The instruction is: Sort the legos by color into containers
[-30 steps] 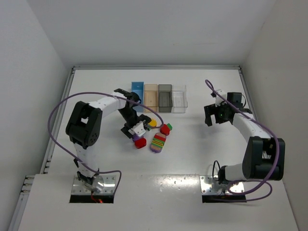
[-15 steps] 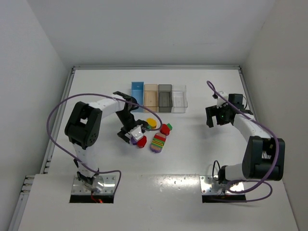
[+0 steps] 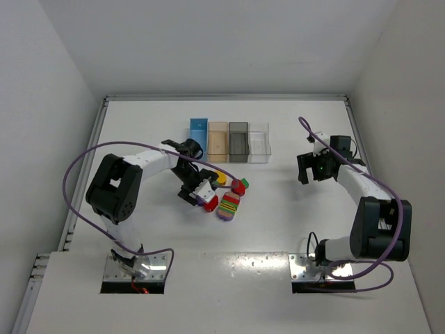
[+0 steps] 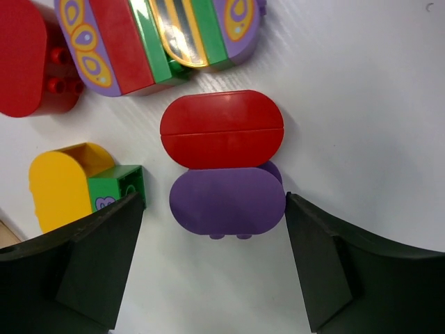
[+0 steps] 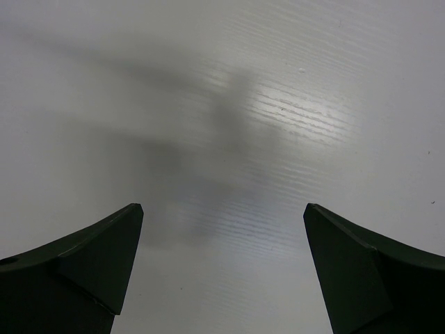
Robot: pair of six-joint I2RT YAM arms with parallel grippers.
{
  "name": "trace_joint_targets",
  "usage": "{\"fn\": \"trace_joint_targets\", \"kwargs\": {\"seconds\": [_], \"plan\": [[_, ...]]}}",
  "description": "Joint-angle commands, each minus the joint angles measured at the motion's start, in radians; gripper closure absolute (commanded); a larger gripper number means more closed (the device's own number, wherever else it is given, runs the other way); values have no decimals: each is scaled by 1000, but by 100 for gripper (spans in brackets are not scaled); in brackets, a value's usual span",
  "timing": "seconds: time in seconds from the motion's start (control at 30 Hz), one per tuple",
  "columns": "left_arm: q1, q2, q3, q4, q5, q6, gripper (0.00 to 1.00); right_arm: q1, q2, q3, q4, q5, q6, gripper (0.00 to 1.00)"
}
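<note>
The left hand (image 4: 214, 209) is held spread about a glossy, round-ended purple lego (image 4: 227, 203), joined to a red lego (image 4: 222, 132), on the white table (image 4: 361, 104). A yellow-green clump (image 4: 62, 184) and a striped clump (image 4: 167, 35) are crowded close. The right hand (image 5: 222, 216) is likewise spread.

White arms (image 3: 149, 158) with black joints (purple cables (image 3: 67, 182) alongside)

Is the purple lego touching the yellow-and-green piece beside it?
Apart. The left wrist view shows bare white table between the purple lego and the green end of the yellow-and-green piece.
</note>
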Motion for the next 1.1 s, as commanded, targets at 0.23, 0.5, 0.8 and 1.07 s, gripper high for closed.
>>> {"fn": "trace_joint_targets", "kwargs": {"seconds": [0.23, 0.5, 0.8, 1.07], "plan": [[-7, -16, -6, 50, 34, -109, 12, -5, 0, 4, 32, 3, -13, 1], [-7, 5, -37, 41, 24, -54, 12, -5, 0, -5, 32, 3, -13, 1], [-7, 45, -17, 32, 6, -57, 15, -14, 0, -5, 32, 3, -13, 1], [-7, 84, 21, 32, 15, -116, 20, -24, 9, -5, 32, 3, -13, 1]]}}
